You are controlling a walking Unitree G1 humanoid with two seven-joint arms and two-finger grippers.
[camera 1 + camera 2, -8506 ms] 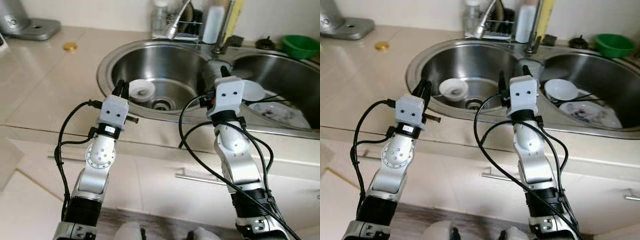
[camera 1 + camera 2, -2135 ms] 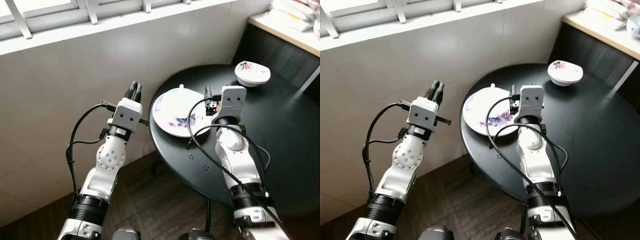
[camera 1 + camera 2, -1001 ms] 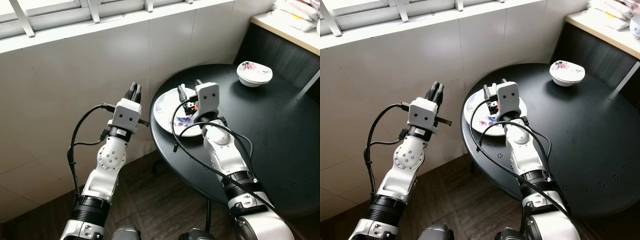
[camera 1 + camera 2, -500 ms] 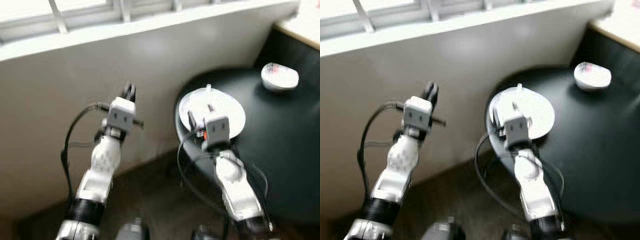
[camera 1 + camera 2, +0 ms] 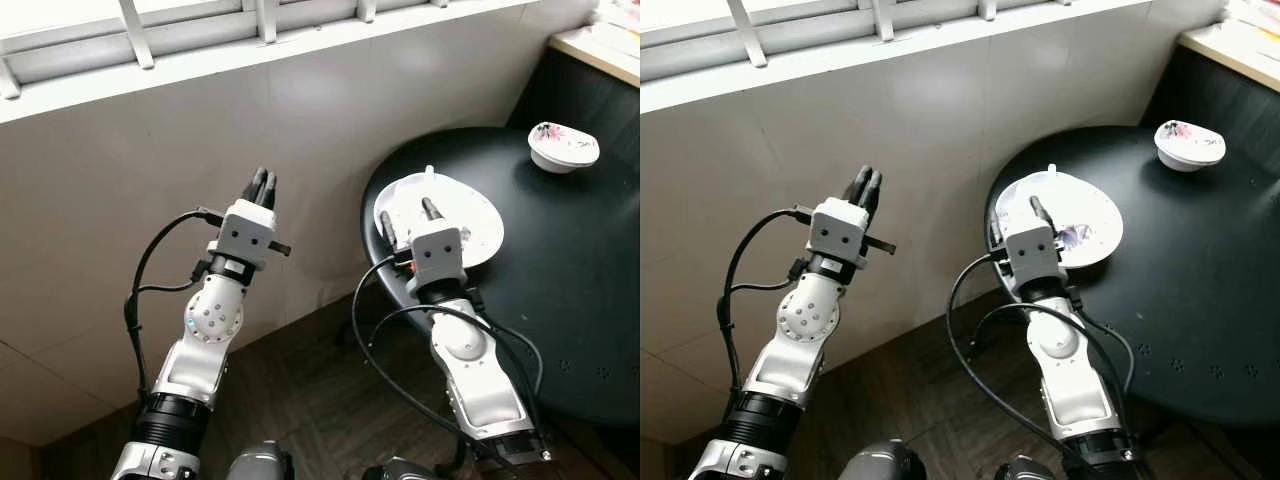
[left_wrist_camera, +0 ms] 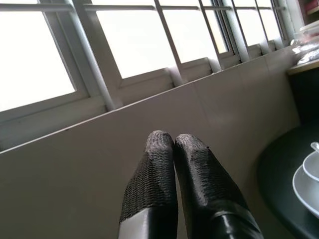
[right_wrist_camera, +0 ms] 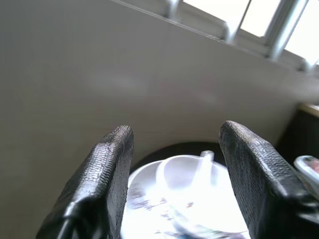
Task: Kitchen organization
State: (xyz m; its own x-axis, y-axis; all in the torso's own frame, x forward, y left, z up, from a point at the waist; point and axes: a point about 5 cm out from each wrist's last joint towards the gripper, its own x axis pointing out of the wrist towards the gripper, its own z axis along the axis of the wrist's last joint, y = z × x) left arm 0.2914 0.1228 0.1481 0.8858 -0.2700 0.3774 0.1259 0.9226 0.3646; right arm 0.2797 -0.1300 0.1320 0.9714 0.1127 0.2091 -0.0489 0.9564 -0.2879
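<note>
**Black-fingered grippers; dishes on round table**

Right gripper (image 7: 174,174): textured black fingers spread wide, grasping nothing, poised just short of the white floral-patterned plate (image 5: 470,215). Plate lies near the edge of the round black table (image 5: 560,330) and carries a small white bowl with a spoon (image 7: 192,172). Left gripper (image 6: 174,169): fingers pressed together, empty, raised toward the pale tiled wall (image 5: 150,180) under the barred window. A second white floral bowl (image 5: 563,145) sits well apart, at the table's far side. Judged progress: two dishes delivered; more may remain.
</note>
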